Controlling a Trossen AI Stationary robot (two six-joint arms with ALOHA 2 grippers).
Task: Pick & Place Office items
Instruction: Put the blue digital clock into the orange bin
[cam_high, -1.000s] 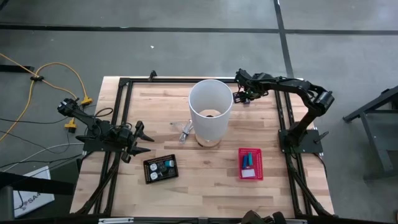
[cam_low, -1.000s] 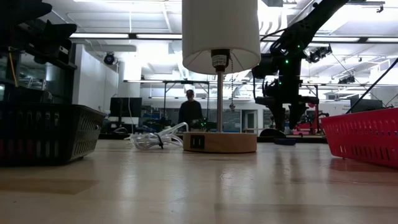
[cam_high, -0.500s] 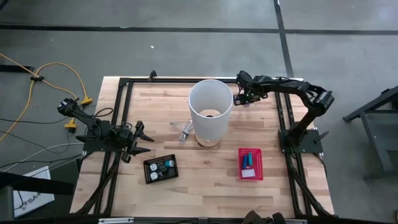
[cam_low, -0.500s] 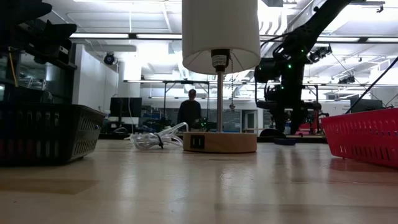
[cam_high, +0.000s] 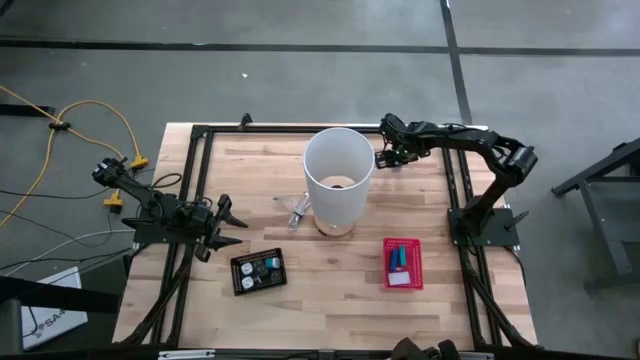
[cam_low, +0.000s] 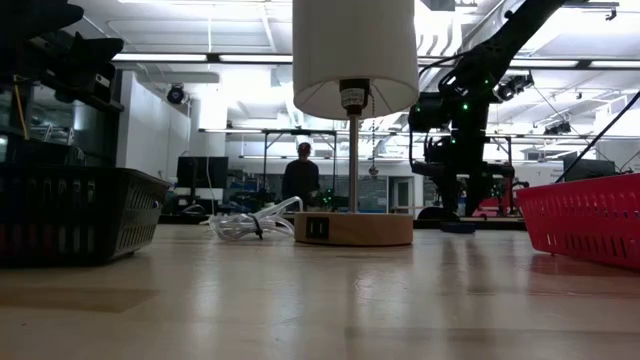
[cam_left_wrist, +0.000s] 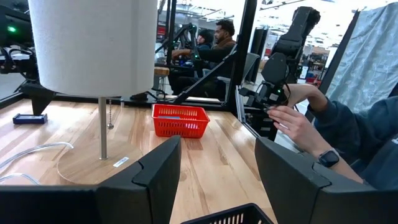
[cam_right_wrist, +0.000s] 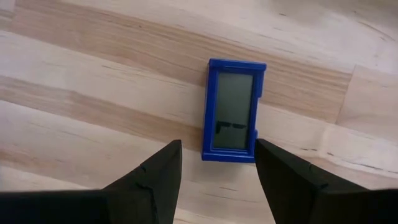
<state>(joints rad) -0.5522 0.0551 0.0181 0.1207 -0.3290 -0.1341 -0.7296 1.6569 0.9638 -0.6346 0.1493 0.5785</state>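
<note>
Right gripper poised over blue device, jaws apart, nothing held.

Right gripper (cam_right_wrist: 211, 180) hangs above a small blue framed device with a grey screen (cam_right_wrist: 232, 111) lying flat on the wooden table (cam_right_wrist: 93, 74), fingers spread wide to either side of it, not touching. In the high view this is at the far edge, beside the white lampshade (cam_high: 339, 174). Red basket (cam_high: 403, 263) and black tray (cam_high: 259, 271) with small items sit nearer. Left gripper (cam_high: 222, 224) waits, open, at the left edge.

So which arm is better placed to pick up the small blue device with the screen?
The right. Its gripper hangs open directly above the blue device, fingers either side. The left gripper waits at the table's opposite edge, beside the black tray.
</note>
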